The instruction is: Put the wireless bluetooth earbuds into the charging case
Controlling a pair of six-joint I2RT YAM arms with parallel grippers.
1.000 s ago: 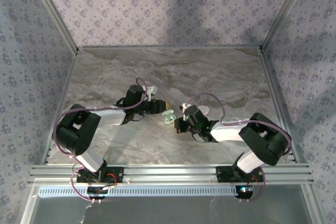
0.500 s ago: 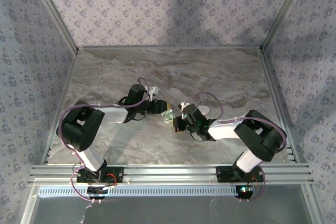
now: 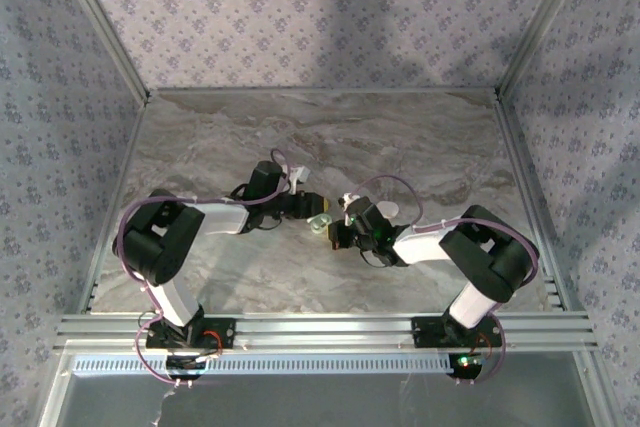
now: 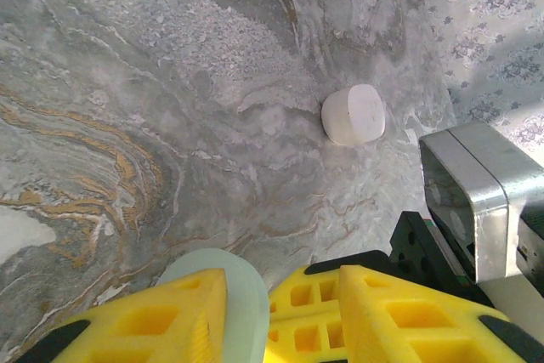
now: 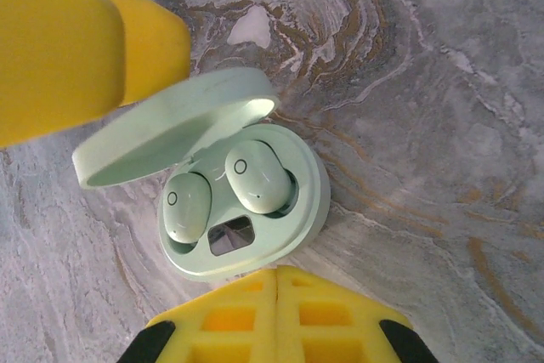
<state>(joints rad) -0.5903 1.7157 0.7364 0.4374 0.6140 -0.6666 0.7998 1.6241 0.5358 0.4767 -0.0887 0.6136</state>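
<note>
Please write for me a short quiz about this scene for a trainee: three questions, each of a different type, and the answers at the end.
1. True or false: the lid of the mint charging case is closed.
2. How many earbuds lie in the wells of the case? A) none B) one C) two
3. Fill in: the right fingers, near the front rim of the case, are ___ (open or shut).

Key: 1. False, the lid stands open. 2. C. 3. Shut, with nothing between them.
</note>
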